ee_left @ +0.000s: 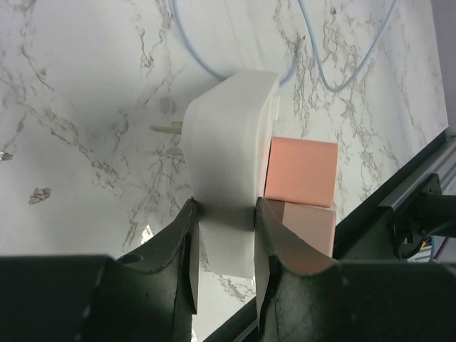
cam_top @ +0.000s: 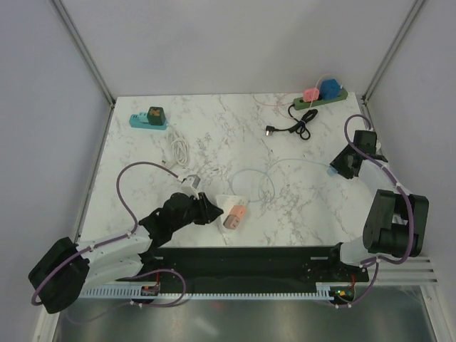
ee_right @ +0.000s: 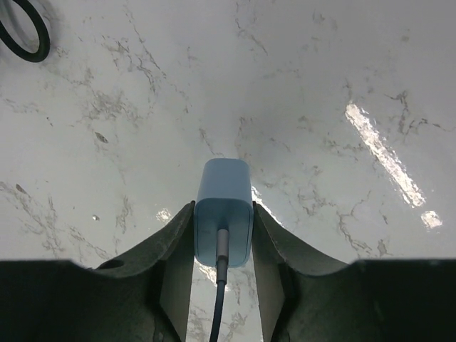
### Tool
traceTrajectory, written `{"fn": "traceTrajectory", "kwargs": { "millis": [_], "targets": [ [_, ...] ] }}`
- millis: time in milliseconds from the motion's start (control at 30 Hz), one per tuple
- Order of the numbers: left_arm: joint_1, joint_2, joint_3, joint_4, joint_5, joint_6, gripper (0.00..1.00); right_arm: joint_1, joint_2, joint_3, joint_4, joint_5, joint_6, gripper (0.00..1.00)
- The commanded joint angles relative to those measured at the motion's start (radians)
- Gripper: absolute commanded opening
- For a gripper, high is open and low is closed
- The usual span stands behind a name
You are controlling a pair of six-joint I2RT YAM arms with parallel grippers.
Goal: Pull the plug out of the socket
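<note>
White adapter [ee_left: 228,142] and blue plug [ee_right: 223,206] — each between a gripper's jaws.

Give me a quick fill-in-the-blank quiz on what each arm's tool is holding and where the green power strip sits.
The left tool is shut on a ___ adapter. The right tool is opening around a light ___ charger. The green power strip lies at the far ___ corner of the table.
Missing words: white; blue; right.

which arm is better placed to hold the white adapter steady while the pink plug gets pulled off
Left. The left gripper is clamped on the white adapter, with the pink plug against its side. The right gripper is far across the table, opening around a blue charger.
</note>
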Motion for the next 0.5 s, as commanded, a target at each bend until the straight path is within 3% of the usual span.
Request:
{"fn": "traceTrajectory", "kwargs": {
  "millis": [0, 67, 100, 200, 467],
  "targets": [
    [0.015, 0.053, -0.028, 0.24, -0.047, -0.032, 0.02, -0.015, 0.01, -0.01, 0.036, -0.035, -0.049, 0.48],
    [0.024, 0.101, -0.054, 0.306, -0.051, -0.032, 0.02, -0.015, 0.008, -0.007, 0.016, -0.015, -0.065, 0.67],
    [0.027, 0.113, -0.061, 0.324, -0.053, -0.029, 0.02, -0.015, 0.008, 0.002, -0.012, 0.014, -0.074, 0.84],
    [0.032, 0.147, -0.071, 0.366, -0.048, -0.023, 0.02, -0.015, -0.007, 0.028, -0.073, 0.05, -0.08, 0.98],
    [0.032, 0.158, -0.143, 0.4, -0.057, -0.043, 0.02, -0.012, -0.222, 0.12, -0.234, 0.053, -0.071, 0.98]
  ]
}}
